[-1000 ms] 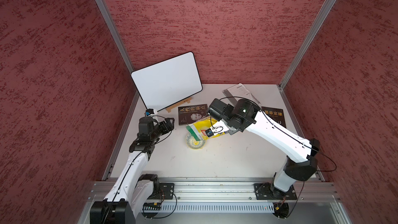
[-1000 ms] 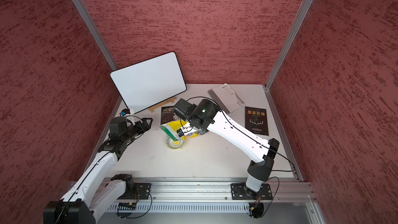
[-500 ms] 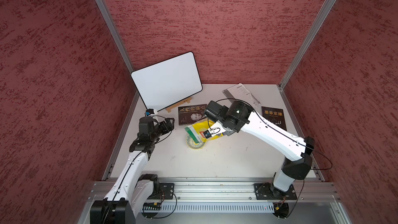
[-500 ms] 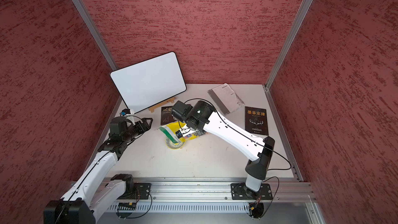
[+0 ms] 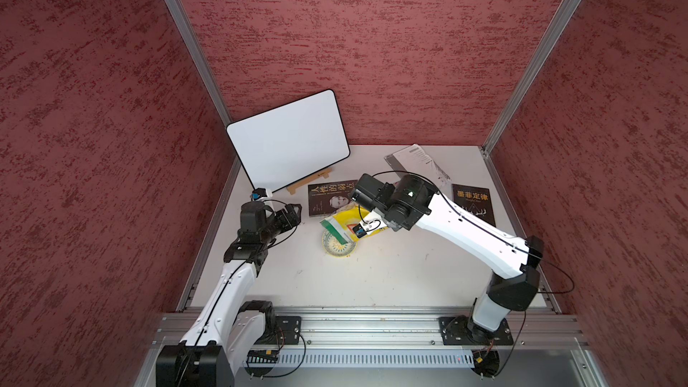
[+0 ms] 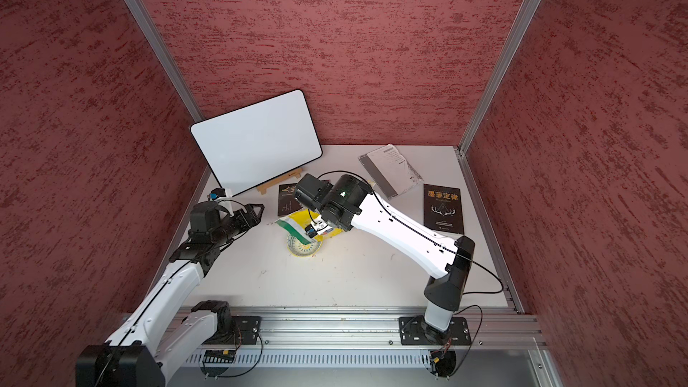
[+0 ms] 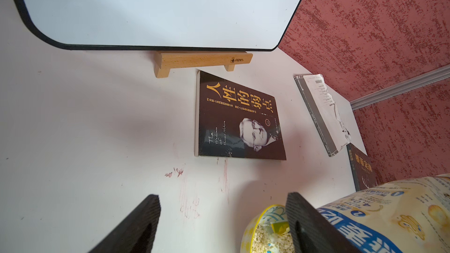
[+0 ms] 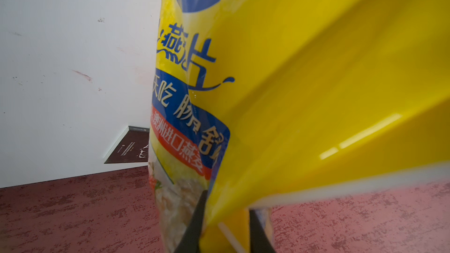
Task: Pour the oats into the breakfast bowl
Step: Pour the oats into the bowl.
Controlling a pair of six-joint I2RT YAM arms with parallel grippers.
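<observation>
Tipping the bag [image 5: 348, 223] a shade lower than a second ago, easing its green mouth band toward the breakfast bowl [image 5: 335, 255] and leaving the left arm where it was. Gripping a fold near the bag's bottom seam with the right pincer [image 8: 227, 203], narrow and clamped on the yellow film. Holding the left pincer [image 7: 222, 198] wide and empty, raised well above the table, off to the left of the bowl.

Slanting the bag's long axis from the right pincer down and across toward the left arm's side, ending with the mouth over the bowl; whether touching the rim, impossible to tell. Placing the bowl below and beyond the right pincer along that same line, yet nearer the left one.

Finding oats [image 7: 267, 239] already lying in the bowl; judging the pour as under way, calling for more tilt rather than sideways travel.

Counting:
- one bag
- one bowl
- two pincers
- one dark book with a portrait [image 7: 238, 118]
- one dark book with antlers [image 5: 473, 206]
- one grey book [image 5: 413, 160] in torn wrap
- one whiteboard [image 5: 286, 139] on a wooden stand [image 7: 202, 59]
- one worktop [image 5: 391, 273] under it all
</observation>
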